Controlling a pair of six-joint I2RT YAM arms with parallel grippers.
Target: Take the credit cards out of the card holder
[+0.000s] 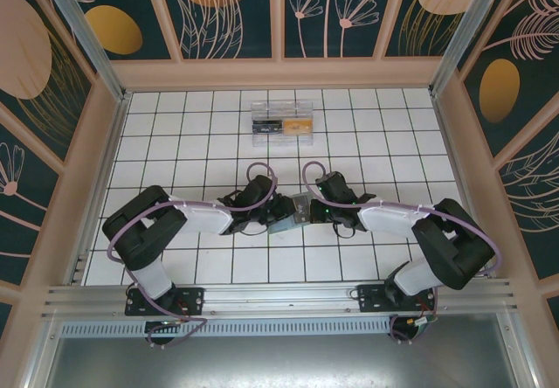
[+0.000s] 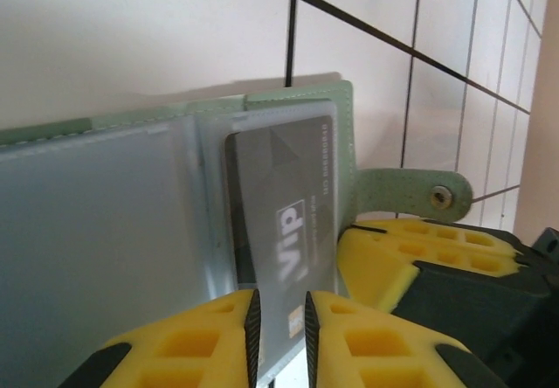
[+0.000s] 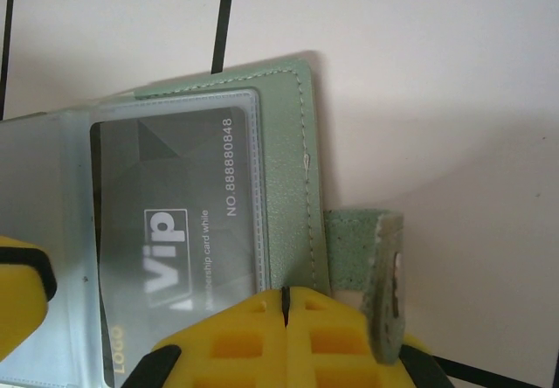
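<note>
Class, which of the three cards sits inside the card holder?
The grey VIP card, sleeved in the card holder; the black card and gold card lie in the clear box.

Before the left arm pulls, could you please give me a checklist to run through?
1. The right end effector is shut on the card holder at its cover edge: ok.
2. The card holder lies open, with the grey card showing in its clear sleeve: ok.
3. The left end effector straddles the grey card's near end: ok.
4. It grips the card alone, not the sleeve too: cannot tell.
5. The snap strap hangs off to the side, out of the card's way: ok.
</note>
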